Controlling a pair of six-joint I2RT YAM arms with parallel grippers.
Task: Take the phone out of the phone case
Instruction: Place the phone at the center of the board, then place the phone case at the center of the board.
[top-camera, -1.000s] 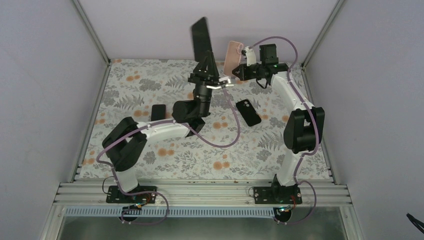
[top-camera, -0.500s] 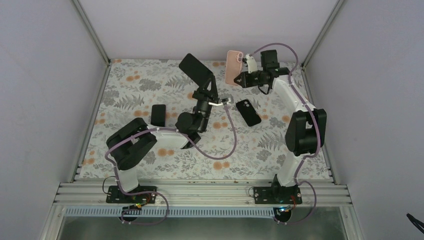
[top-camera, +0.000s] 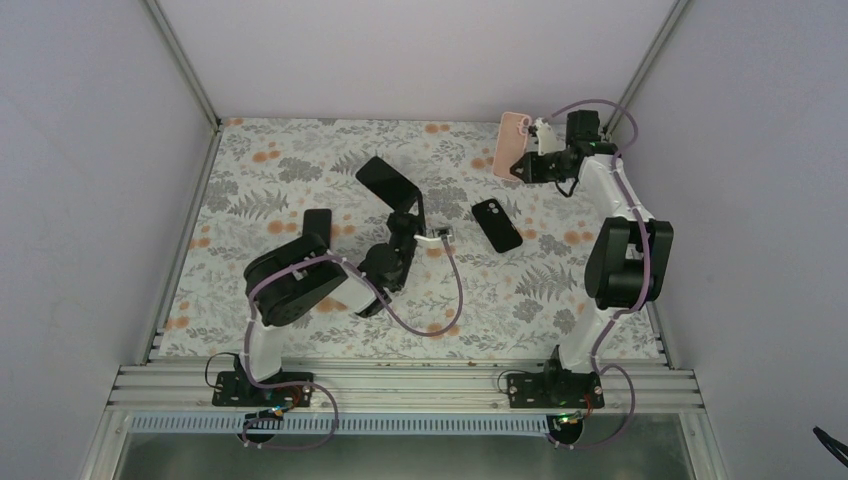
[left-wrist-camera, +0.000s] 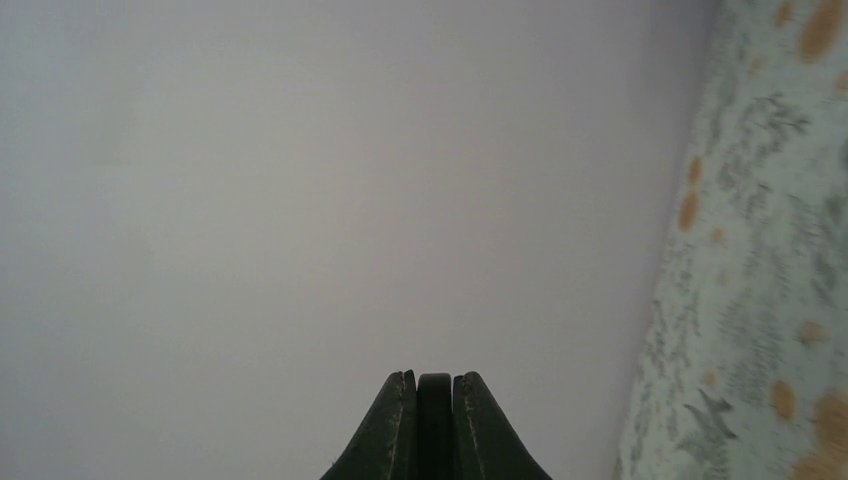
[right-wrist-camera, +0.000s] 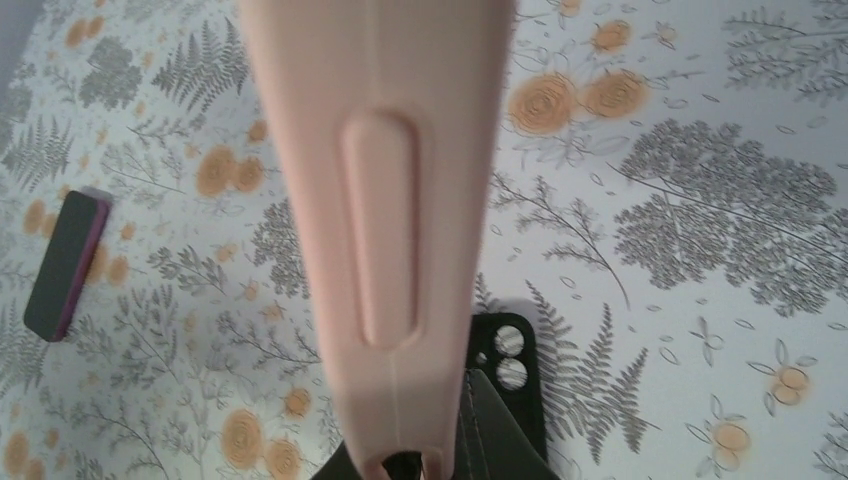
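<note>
Shows extraction likely done, with left end effector (top-camera: 412, 215) clamping phone (top-camera: 388, 183) mid-frame, right end effector (top-camera: 533, 152) clamping phone case (top-camera: 513, 143) upper right; calls for set-down.

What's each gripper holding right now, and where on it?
Left gripper: black phone, pinched by one edge. Right gripper: pink case, pinched by one edge.

Top view overlooks the table (top-camera: 500, 310); right wrist shares it closely; left faces wall (left-wrist-camera: 300, 200)
</note>
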